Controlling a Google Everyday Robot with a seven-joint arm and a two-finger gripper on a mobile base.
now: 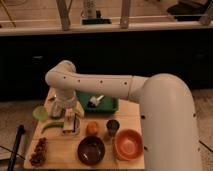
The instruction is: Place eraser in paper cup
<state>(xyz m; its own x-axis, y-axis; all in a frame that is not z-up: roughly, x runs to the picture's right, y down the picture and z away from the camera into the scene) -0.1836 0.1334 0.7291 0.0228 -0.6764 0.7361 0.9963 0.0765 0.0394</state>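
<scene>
The paper cup [113,126], small and dark grey-brown with a paler rim, stands upright on the wooden table [60,155], just right of an orange fruit [92,128]. My gripper [70,126] points down at the table's left half, left of the fruit and well left of the cup, with its tips at or near the tabletop. I cannot make out an eraser for certain. A small white object [96,100] lies in a green tray [111,105] behind the cup, and whatever is under the gripper is hidden.
A wide dark-brown bowl [91,150] and an orange bowl [128,144] sit at the front. A long green item [50,126], a pale green dish [40,112] and a dark red bunch [38,151] are at the left. My white arm [165,120] covers the right side.
</scene>
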